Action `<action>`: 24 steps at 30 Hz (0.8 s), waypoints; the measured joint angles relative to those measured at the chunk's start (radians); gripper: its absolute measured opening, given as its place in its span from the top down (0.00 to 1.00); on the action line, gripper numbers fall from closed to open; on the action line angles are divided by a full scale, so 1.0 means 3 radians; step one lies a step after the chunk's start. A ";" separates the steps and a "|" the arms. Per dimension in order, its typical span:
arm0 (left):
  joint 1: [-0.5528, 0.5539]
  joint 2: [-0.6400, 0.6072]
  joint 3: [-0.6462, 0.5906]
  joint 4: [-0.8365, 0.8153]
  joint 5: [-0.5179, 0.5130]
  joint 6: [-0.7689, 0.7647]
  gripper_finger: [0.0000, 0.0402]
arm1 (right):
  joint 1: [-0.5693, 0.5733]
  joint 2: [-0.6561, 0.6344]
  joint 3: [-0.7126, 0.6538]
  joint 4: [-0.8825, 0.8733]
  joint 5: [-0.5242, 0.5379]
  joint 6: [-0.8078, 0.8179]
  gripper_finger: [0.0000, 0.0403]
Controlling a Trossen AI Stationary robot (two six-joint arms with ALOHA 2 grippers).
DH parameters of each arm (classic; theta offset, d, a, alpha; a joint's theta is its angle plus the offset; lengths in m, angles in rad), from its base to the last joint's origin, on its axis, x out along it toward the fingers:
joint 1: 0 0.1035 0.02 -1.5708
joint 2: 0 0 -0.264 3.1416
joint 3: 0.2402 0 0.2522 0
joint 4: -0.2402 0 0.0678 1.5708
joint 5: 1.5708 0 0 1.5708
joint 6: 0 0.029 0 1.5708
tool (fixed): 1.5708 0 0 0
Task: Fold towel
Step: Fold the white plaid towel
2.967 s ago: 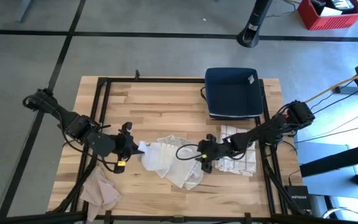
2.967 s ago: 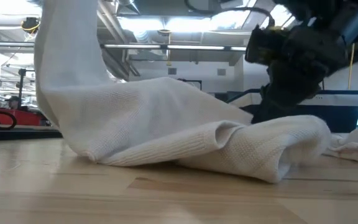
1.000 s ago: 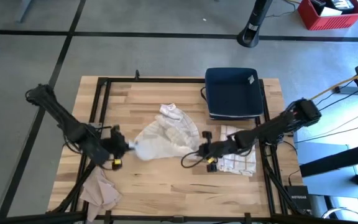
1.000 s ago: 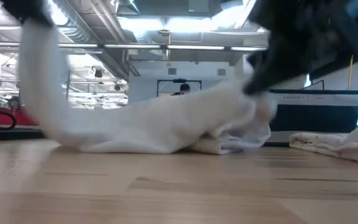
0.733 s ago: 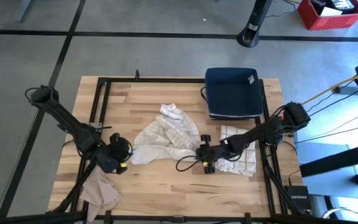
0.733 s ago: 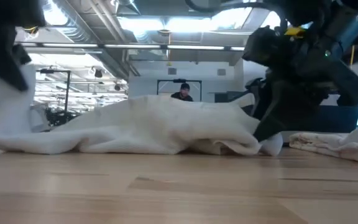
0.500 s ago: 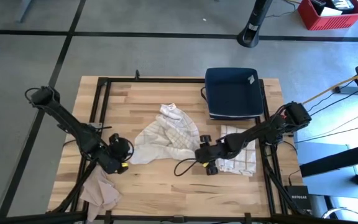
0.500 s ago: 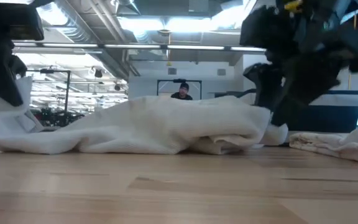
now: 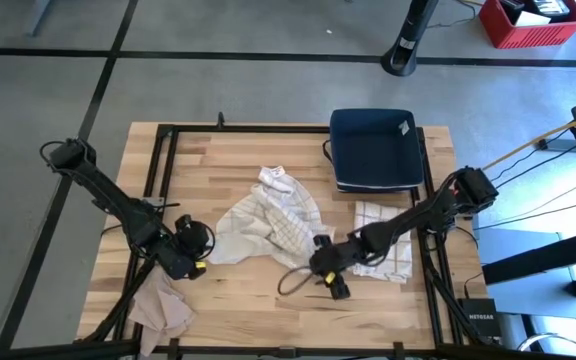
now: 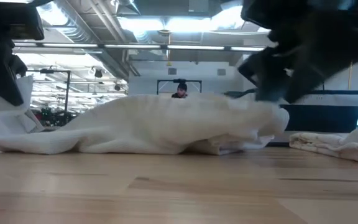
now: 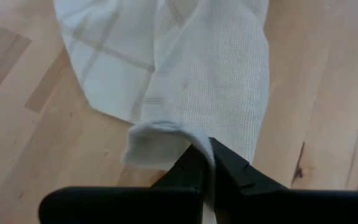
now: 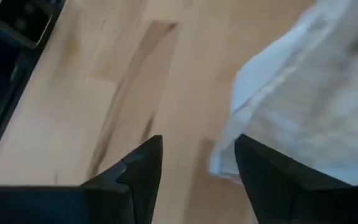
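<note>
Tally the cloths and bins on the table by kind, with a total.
White towel being folded: 1
Checked towel at the right: 1
Tan cloth at the near left corner: 1
Navy bin: 1
Total: 4

Grey tiled floor [image 9: 248,90] around wooden table [image 9: 238,160]; red crate [image 9: 531,20] far off; ceiling lights [image 10: 160,23] overhead.

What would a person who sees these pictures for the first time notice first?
A crumpled white towel lies in the middle of the wooden table, and the left gripper pinches one corner of it at its left side. The right gripper hangs open just off the towel's right edge. A dark blue bin sits at the far right of the table.
</note>
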 joint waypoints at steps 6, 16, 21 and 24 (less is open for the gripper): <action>0.0000 0.0000 0.0000 0.0004 -0.0001 -0.0015 0.99 | 0.0151 0.0130 -0.0003 0.0021 0.0220 0.0109 0.54; 0.0000 0.0000 0.0001 0.0132 -0.0023 -0.0006 0.99 | 0.0177 0.0235 -0.0004 0.0084 0.0740 0.0052 0.55; 0.0000 0.0000 0.0001 0.0179 -0.0022 0.0015 0.99 | 0.0194 0.0304 -0.0005 0.0108 0.0727 -0.0008 0.62; -0.0001 -0.0002 0.0006 0.0166 -0.0014 0.0018 0.99 | 0.0203 0.0282 0.0019 0.0065 0.0804 0.0001 0.78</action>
